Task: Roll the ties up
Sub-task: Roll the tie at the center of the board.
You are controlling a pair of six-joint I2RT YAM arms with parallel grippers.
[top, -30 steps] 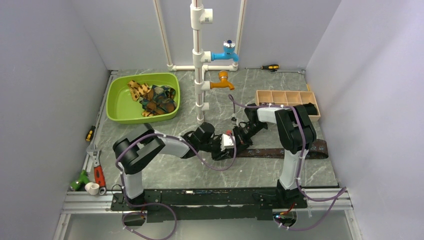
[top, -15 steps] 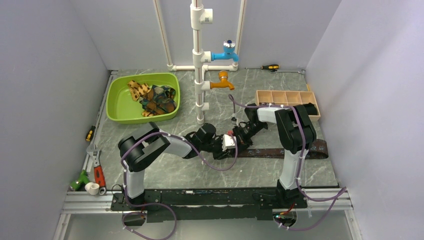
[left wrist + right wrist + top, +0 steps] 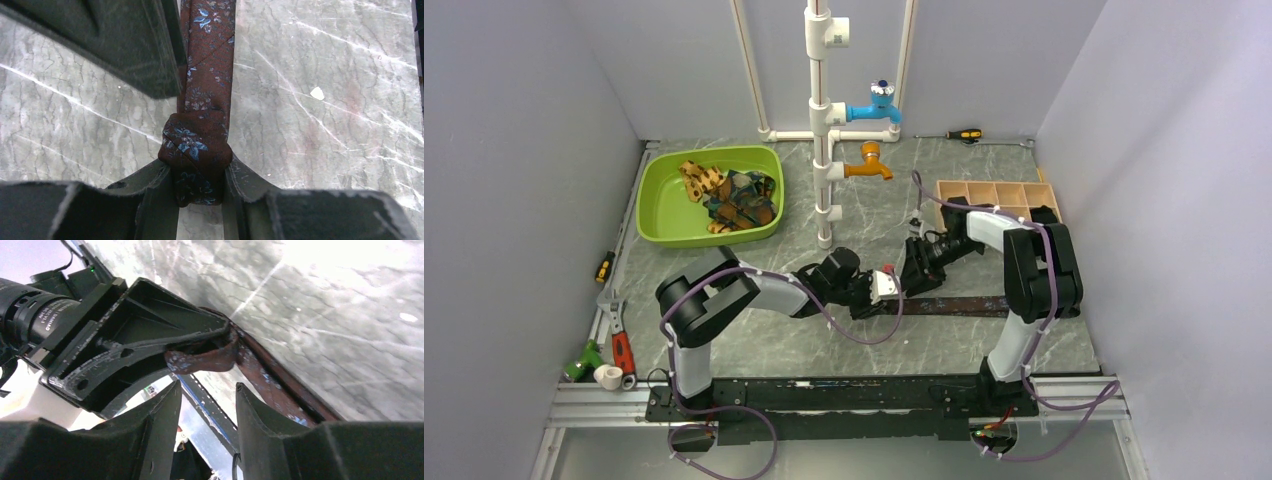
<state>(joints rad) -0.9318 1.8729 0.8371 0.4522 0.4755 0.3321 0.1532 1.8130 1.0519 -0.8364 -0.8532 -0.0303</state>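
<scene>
Left fingers (image 3: 155, 187) pinch the rolled end of a dark brown tie (image 3: 209, 85) flecked with pale blue flowers. They grip the small, tight roll from both sides, while the rest of the fabric runs flat across the grey marbled surface (image 3: 325, 125).

Right fingers (image 3: 160, 425) stand spread just beside that roll and hold nothing, their tips pointed toward it.

Seen from above, the tie's loose length lies as a dark band on the near side of the white pipe post (image 3: 821, 150) and stretches out to the post's right. Both sets of fingers meet at the band's left end, a little right of the post's foot.

More ties (image 3: 729, 195), tan-orange, teal and brown, sit heaped in a green tub (image 3: 664, 215) to the left of the post. A blue tap (image 3: 876, 103) and an orange tap (image 3: 869, 166) jut from the post's right side. A wooden compartment tray (image 3: 989, 193) rests well to the right of the post. Hand tools (image 3: 621, 350) lie along the surface's edge far to the post's left, and a screwdriver (image 3: 965, 134) lies behind the post, to its right.
</scene>
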